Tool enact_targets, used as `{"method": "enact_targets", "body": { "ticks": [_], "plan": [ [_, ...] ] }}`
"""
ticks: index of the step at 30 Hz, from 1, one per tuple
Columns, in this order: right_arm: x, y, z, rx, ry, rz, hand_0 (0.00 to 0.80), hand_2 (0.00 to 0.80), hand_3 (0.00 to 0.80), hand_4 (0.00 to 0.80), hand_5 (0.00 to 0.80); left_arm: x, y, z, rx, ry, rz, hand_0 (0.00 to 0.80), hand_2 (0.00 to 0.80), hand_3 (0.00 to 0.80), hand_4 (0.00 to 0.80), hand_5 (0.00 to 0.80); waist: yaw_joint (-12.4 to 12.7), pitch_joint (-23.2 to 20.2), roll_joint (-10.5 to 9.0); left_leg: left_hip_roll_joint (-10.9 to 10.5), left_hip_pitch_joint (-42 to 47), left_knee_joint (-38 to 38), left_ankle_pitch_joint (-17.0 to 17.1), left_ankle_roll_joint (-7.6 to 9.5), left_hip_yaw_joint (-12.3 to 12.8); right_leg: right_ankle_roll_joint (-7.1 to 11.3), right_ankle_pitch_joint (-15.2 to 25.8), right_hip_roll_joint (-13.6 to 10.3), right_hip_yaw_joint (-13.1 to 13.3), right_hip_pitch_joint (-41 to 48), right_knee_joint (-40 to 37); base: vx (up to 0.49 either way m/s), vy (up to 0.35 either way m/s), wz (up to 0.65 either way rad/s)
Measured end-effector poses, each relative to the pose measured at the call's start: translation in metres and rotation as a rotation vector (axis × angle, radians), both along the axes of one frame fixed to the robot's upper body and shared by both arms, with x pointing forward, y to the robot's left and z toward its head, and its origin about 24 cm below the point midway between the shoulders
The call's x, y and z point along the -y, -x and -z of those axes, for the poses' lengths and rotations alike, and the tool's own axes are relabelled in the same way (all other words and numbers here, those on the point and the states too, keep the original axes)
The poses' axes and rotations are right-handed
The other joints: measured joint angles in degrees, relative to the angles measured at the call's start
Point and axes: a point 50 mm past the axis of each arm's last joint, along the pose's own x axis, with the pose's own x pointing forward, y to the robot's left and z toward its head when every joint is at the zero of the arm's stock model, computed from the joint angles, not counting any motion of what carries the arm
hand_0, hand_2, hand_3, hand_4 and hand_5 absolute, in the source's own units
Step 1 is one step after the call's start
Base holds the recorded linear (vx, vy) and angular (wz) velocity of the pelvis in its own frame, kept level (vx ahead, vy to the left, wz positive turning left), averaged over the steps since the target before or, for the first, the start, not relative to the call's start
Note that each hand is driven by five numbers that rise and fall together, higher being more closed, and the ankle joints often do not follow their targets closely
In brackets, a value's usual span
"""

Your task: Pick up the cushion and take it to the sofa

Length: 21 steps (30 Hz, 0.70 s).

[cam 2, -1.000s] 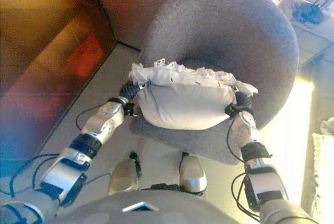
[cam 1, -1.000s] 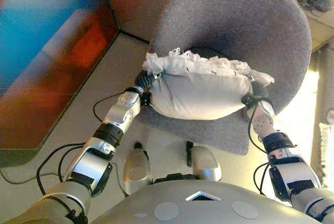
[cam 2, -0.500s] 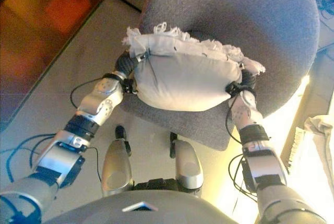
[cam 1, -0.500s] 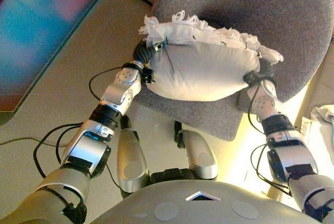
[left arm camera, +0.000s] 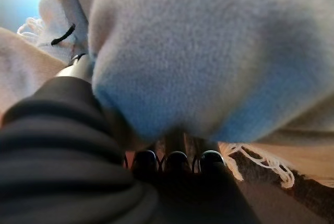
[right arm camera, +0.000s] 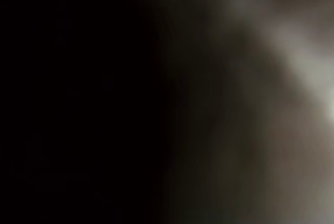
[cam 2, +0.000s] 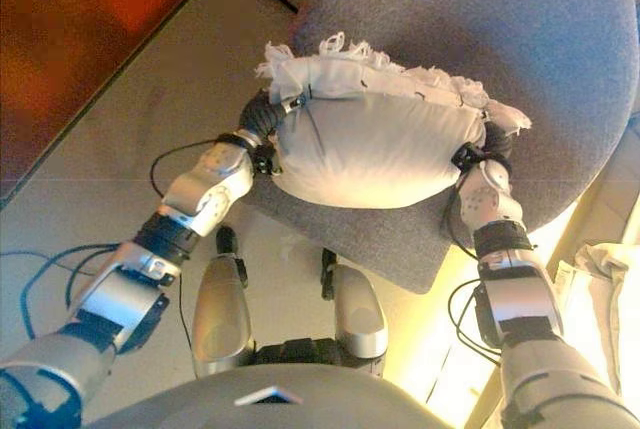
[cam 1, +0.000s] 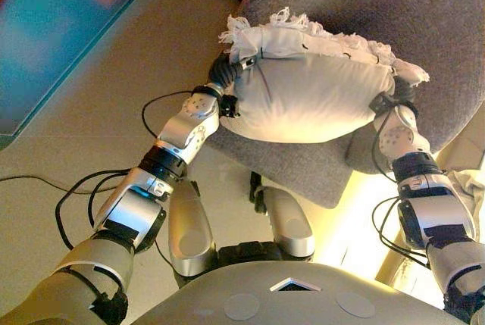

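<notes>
One cushion (cam 1: 307,94) here, off-white with a frilly fringe running along its far edge, and it's squeezed between the robot's two hands, one at each end. The left hand (cam 1: 224,71) is pressed into the cushion's left end; in the left wrist view the fabric bulges right over the hand and you can see a row of dark fingertips (left arm camera: 176,160) tucked under the cushion, curled up against it, so that hand looks clamped on it. The right hand (cam 1: 400,92) is against the cushion's right end, but only its dark cover shows in the head views, and the right wrist view is just dark blur, so I honestly can't tell what its fingers are doing. The cushion sits over the seat of a single round grey upholstered chair (cam 2: 500,19), whose curved back wraps behind it; whether the cushion's underside touches the seat or hangs just above it, I can't tell. The chair stands on a pale floor (cam 1: 114,82). At the right edge there's some pale cloth (cam 2: 610,279) beside the chair, and at the upper left a dark glossy panel (cam 1: 53,29) runs along the floor.
</notes>
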Motion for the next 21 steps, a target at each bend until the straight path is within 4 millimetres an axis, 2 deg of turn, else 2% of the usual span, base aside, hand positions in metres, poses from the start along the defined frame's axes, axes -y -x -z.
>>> {"method": "enact_targets", "body": {
  "ticks": [5,8,9,10,11,15,21],
  "plan": [
    [-0.002,-0.009,-0.017,0.031,0.042,-0.003,0.8,0.8,0.8,0.8,0.8,-0.001,0.0,-0.002,0.017,0.011,-0.014,0.8,0.8,0.8,0.8,0.8,0.5,0.11,0.17,-0.28,0.1,-1.23,0.78,-0.18,-0.07,-0.02,0.01,-0.13,-0.33,0.18,-0.84,0.082,0.032,0.08],
    [0.001,-0.01,-0.02,0.011,0.069,-0.013,0.8,0.8,0.8,0.8,0.8,-0.002,0.001,0.003,-0.009,0.027,-0.016,0.8,0.8,0.8,0.8,0.8,1.42,0.32,0.47,-0.3,2.33,-2.0,0.92,-0.17,0.15,0.0,0.03,-0.2,-0.57,3.2,-2.62,0.167,0.025,0.13],
    [0.001,-0.011,-0.021,0.002,0.076,-0.022,0.467,0.467,0.467,0.467,0.467,-0.002,0.002,0.005,-0.02,0.031,-0.019,0.8,0.8,0.8,0.8,0.8,1.46,0.33,0.49,-0.37,3.35,-2.42,0.92,-0.17,0.2,0.0,0.03,-0.18,-0.58,4.6,-3.41,0.161,-0.024,0.12],
    [0.002,-0.012,-0.024,-0.002,0.08,-0.028,0.0,0.0,0.0,0.0,0.0,-0.003,0.003,0.007,-0.028,0.034,-0.022,0.712,0.712,0.712,0.712,0.712,1.6,0.32,0.49,-0.37,4.18,-2.77,0.92,-0.18,0.18,0.0,0.03,-0.12,-0.58,5.67,-3.9,0.151,-0.033,0.17],
    [0.004,-0.014,-0.029,0.004,0.086,-0.028,0.0,0.0,0.0,0.0,0.0,-0.003,0.003,0.009,-0.038,0.038,-0.026,0.0,0.0,0.0,0.0,0.0,1.62,0.33,0.49,-0.31,4.71,-2.91,0.91,-0.2,0.18,0.01,0.02,-0.05,-0.58,6.5,-4.42,0.149,-0.029,0.12],
    [0.011,-0.024,-0.06,0.06,0.114,-0.032,0.0,0.0,0.0,0.0,0.0,-0.006,0.006,0.016,-0.082,0.042,-0.049,0.0,0.0,0.0,0.0,0.0,1.53,0.29,0.45,0.1,6.32,-2.97,0.82,-0.37,0.57,0.0,0.02,0.28,-0.54,8.65,-5.26,0.144,-0.016,0.03],
    [0.011,-0.026,-0.066,0.079,0.097,-0.031,0.0,0.0,0.0,0.0,0.0,-0.007,0.008,0.02,-0.114,0.077,-0.083,0.0,0.0,0.0,0.0,0.0,1.67,-0.85,0.21,0.82,8.06,-3.06,0.65,-0.58,1.26,-0.12,0.07,0.88,-0.15,10.81,-5.95,0.069,0.011,0.01]
  ]
}}
